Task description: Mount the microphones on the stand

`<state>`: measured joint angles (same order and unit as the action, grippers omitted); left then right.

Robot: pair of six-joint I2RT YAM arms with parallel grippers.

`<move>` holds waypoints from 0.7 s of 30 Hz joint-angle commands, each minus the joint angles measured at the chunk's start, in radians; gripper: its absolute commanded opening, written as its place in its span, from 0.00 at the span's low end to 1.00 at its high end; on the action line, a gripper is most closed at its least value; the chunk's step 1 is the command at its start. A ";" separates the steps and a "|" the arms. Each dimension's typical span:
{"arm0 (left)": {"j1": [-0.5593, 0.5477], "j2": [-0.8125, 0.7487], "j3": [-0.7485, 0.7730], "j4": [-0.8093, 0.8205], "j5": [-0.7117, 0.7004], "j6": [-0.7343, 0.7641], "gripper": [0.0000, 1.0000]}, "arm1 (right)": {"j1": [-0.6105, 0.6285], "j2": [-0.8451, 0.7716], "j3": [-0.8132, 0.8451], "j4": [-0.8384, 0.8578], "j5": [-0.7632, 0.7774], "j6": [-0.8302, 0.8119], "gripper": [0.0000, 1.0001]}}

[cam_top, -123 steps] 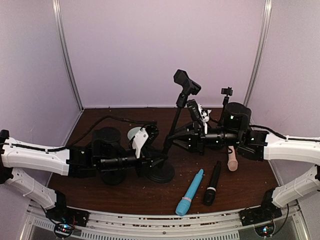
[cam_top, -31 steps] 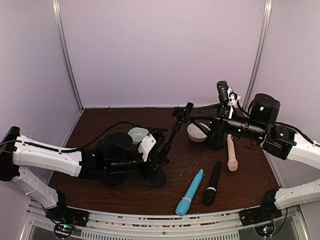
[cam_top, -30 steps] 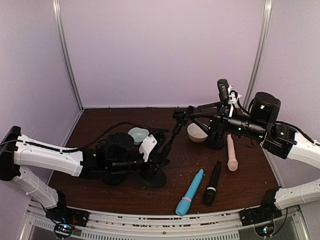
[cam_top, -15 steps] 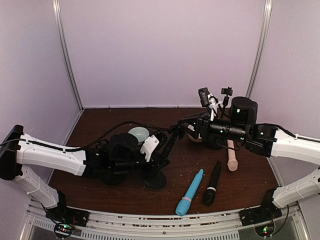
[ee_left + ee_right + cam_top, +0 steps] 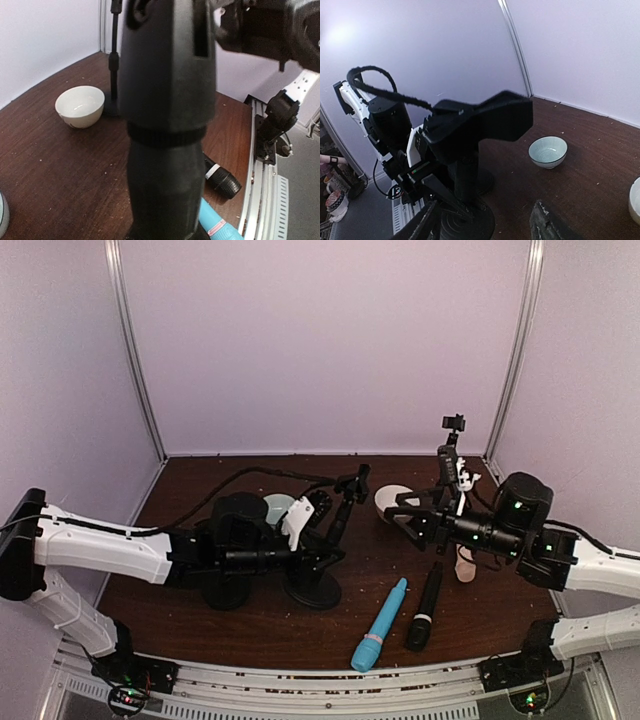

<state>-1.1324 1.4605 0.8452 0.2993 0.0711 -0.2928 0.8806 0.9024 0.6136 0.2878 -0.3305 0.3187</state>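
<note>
Held tilted above the middle of the dark brown wooden table [image 5: 240, 635] is the black microphone stand with a round base [image 5: 320, 592]; its pole leans toward the back right and ends in a black clip [image 5: 352, 483]. The left gripper [image 5: 322, 542] reaches in from the left and is clamped tight on the pole just above the base; in the left wrist view the pole fills the middle of the picture.

The right gripper [image 5: 403, 520] hangs to the right of the clip, apart from it; its jaws are spread with nothing between them. In the right wrist view its two fingertips [image 5: 427, 227] show at the lower edge, with the clip ahead of them.

All three microphones lie on the table and none sits in the clip. The light blue stick microphone [image 5: 380, 637] lies to the front right of the base; the black stick microphone [image 5: 424, 607] lies just beside it on the right. The cream-beige stick microphone [image 5: 464, 567] lies further back, mostly hidden under the right arm.

A pale green bowl [image 5: 272, 508] sits behind the left gripper; a white bowl [image 5: 392, 498] sits behind the right gripper. A thin black second stand [image 5: 452, 445] rises at the back right.
</note>
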 commanded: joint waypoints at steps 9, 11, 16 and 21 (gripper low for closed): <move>0.016 0.001 0.061 0.230 0.360 -0.064 0.00 | 0.009 0.213 0.008 0.305 -0.311 0.038 0.60; 0.016 0.004 0.063 0.235 0.368 -0.070 0.00 | 0.016 0.239 0.027 0.324 -0.344 0.046 0.58; 0.016 0.006 0.064 0.232 0.369 -0.069 0.00 | 0.032 0.281 0.043 0.339 -0.374 0.057 0.54; 0.016 0.022 0.081 0.218 0.392 -0.075 0.00 | 0.051 0.300 0.039 0.366 -0.381 0.067 0.49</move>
<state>-1.1191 1.4773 0.8665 0.4103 0.4217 -0.3515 0.9142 1.1900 0.6312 0.5964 -0.6777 0.3695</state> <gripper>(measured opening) 0.157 0.520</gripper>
